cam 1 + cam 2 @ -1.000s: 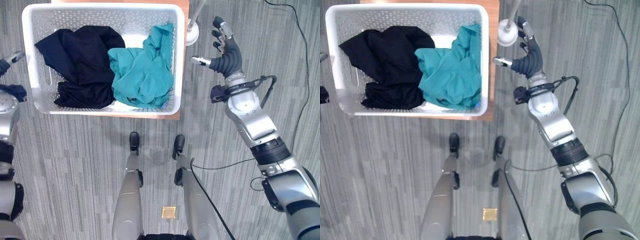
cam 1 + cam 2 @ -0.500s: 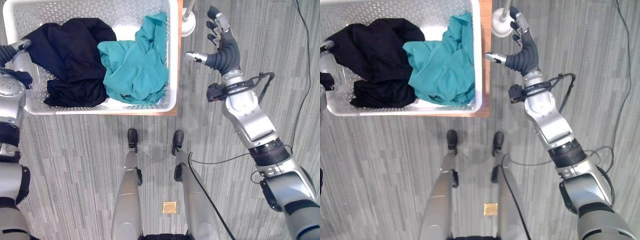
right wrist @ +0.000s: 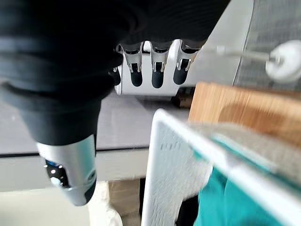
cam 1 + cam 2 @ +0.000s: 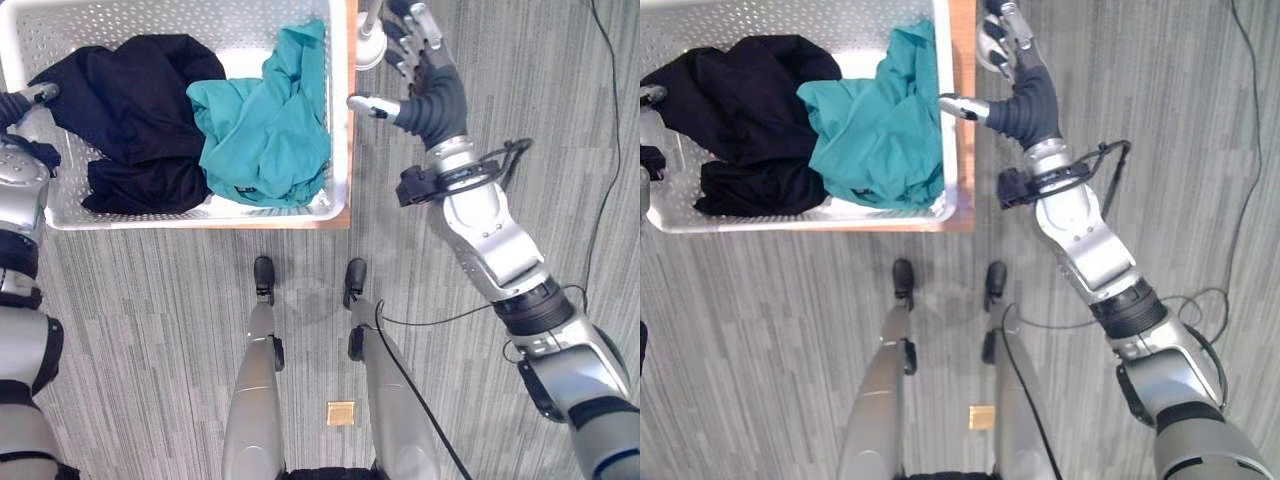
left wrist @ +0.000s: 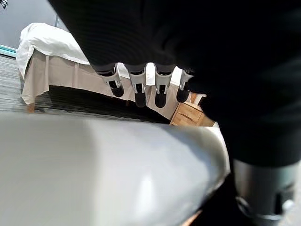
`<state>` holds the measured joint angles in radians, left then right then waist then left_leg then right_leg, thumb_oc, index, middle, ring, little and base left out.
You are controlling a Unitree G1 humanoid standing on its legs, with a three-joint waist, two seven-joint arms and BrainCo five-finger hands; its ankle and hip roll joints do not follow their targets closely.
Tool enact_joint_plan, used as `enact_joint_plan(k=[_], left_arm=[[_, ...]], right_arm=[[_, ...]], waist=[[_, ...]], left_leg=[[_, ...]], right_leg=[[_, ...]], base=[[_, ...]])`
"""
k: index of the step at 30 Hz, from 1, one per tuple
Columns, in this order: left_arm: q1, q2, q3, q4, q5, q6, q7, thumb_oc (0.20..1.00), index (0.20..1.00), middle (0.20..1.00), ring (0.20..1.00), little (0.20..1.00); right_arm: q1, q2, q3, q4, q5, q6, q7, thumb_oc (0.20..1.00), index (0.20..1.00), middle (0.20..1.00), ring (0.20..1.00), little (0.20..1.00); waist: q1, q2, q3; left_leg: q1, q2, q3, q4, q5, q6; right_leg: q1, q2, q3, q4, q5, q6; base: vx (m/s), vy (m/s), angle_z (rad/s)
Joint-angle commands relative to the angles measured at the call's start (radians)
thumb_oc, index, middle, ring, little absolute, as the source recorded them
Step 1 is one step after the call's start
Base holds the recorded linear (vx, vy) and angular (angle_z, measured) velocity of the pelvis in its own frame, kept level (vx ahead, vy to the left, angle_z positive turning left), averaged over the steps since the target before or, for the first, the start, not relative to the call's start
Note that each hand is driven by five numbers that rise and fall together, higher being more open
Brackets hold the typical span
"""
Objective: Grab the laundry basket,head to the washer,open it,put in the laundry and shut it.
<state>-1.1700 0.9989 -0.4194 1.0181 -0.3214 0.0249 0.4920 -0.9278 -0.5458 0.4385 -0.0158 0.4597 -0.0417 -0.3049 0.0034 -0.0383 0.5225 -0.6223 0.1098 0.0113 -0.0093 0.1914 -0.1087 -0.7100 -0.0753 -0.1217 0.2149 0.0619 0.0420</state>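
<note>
Both hands flank the white perforated plastic laundry basket (image 4: 180, 205) on the wooden surface (image 4: 352, 120): right hand (image 4: 425, 85) beside its right wall, fingers (image 3: 157, 70) spread; left hand (image 4: 22, 110) at its left wall, fingers (image 5: 136, 87) also spread.

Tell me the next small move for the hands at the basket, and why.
Probably bring both hands in onto the white laundry basket's side walls. The right hand is open just off its right rim, thumb at the edge; the left hand sits by the left wall, and neither grips yet.

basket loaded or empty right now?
Loaded: the white laundry basket holds a crumpled teal garment beside a dark garment, both inside its walls.
</note>
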Motion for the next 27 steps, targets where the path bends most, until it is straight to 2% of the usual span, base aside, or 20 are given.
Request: enact_joint_plan(k=[1, 7, 8, 13, 21, 27], left_arm=[[-0.042, -0.008, -0.028, 0.015, 0.01, -0.038, 0.008, 1.0, 1.0, 1.0, 1.0, 1.0], [-0.035, -0.028, -0.034, -0.135, 0.038, -0.046, 0.025, 1.0, 1.0, 1.0, 1.0, 1.0], [-0.008, -0.029, -0.017, -0.206, 0.056, -0.045, 0.034, 1.0, 1.0, 1.0, 1.0, 1.0], [0.058, -0.038, 0.043, -0.305, 0.092, -0.036, 0.052, 1.0, 1.0, 1.0, 1.0, 1.0], [0.186, -0.036, 0.16, -0.394, 0.158, -0.008, 0.076, 1.0, 1.0, 1.0, 1.0, 1.0], [0.224, -0.031, 0.199, -0.408, 0.177, 0.0, 0.088, 1.0, 1.0, 1.0, 1.0, 1.0]], right_arm=[[-0.047, 0.027, 0.019, -0.014, 0.028, -0.065, -0.003, 1.0, 1.0, 1.0, 1.0, 1.0], [-0.077, 0.039, 0.043, 0.057, 0.002, -0.033, -0.021, 1.0, 1.0, 1.0, 1.0, 1.0], [-0.064, 0.042, 0.024, 0.061, -0.021, -0.023, -0.036, 1.0, 1.0, 1.0, 1.0, 1.0], [0.009, 0.042, -0.053, 0.036, -0.069, -0.011, -0.065, 1.0, 1.0, 1.0, 1.0, 1.0], [0.18, 0.014, -0.238, -0.06, -0.139, -0.023, -0.11, 1.0, 1.0, 1.0, 1.0, 1.0], [0.188, 0.025, -0.228, -0.054, -0.164, -0.006, -0.089, 1.0, 1.0, 1.0, 1.0, 1.0]], waist=[[-0.012, -0.051, -0.051], [0.006, -0.054, -0.05], [0.01, -0.053, -0.048], [0.009, -0.051, -0.051], [-0.006, -0.063, -0.051], [-0.005, -0.068, -0.046]], left_leg=[[-0.014, 0.027, -0.046, 0.087, -0.127, 0.016], [-0.023, 0.018, -0.059, 0.094, -0.13, 0.017], [-0.026, 0.015, -0.064, 0.092, -0.129, 0.017], [-0.021, 0.01, -0.07, 0.073, -0.125, 0.016], [-0.03, -0.003, -0.077, 0.109, -0.155, 0.03], [-0.05, -0.008, -0.08, 0.148, -0.177, 0.04]], right_leg=[[0.124, -0.125, -0.031, -0.164, 0.048, 0.114], [0.137, -0.132, -0.048, -0.164, 0.045, 0.114], [0.139, -0.134, -0.054, -0.165, 0.045, 0.114], [0.151, -0.136, -0.062, -0.173, 0.042, 0.116], [0.164, -0.138, -0.059, -0.178, 0.047, 0.123], [0.158, -0.139, -0.05, -0.175, 0.05, 0.121]], base=[[0.0, 0.0, 0.0], [0.0, -0.001, 0.03], [0.0, 0.001, 0.1], [0.01, 0.021, 0.11], [0.0, 0.021, 0.04], [0.0, 0.014, -0.02]])
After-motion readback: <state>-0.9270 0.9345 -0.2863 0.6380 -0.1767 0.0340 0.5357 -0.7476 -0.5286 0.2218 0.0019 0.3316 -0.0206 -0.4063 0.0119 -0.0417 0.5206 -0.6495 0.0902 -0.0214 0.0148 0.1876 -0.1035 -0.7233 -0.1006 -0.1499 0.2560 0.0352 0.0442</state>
